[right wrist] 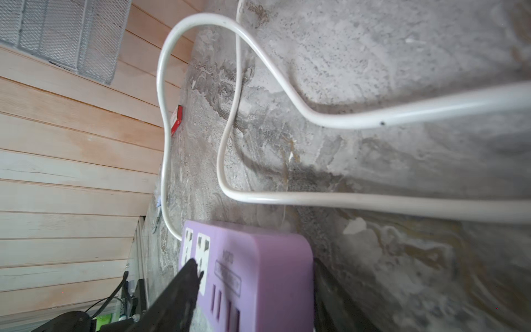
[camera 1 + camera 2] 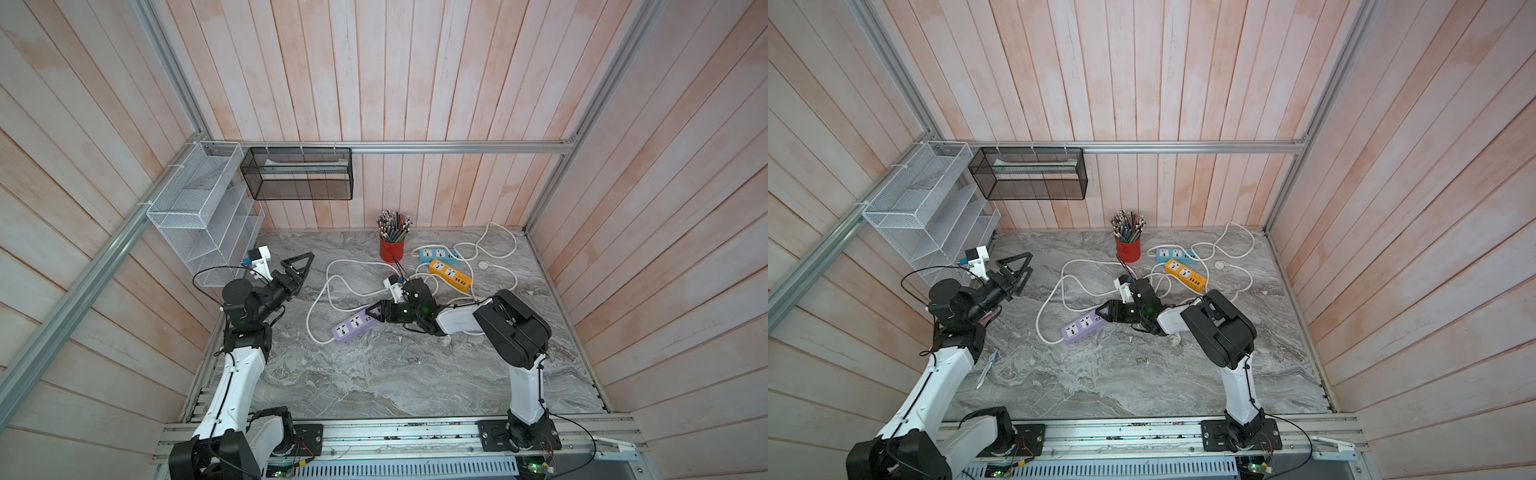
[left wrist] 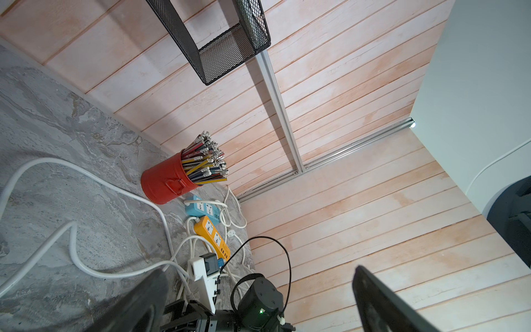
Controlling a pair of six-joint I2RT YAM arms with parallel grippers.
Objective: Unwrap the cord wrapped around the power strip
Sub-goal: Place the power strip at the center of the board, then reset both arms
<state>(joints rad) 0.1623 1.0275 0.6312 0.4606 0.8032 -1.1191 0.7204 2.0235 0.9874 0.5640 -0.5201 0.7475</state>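
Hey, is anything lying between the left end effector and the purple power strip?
Yes: a loop of white cord lies on the table between the open left end effector and the purple power strip. Nothing else shows there. The right end effector straddles the strip's far end.

We find no text that we can read. The purple power strip (image 1: 258,258) carries a small raised mark and a framed label beside its slots, but both are too blurred to make out.
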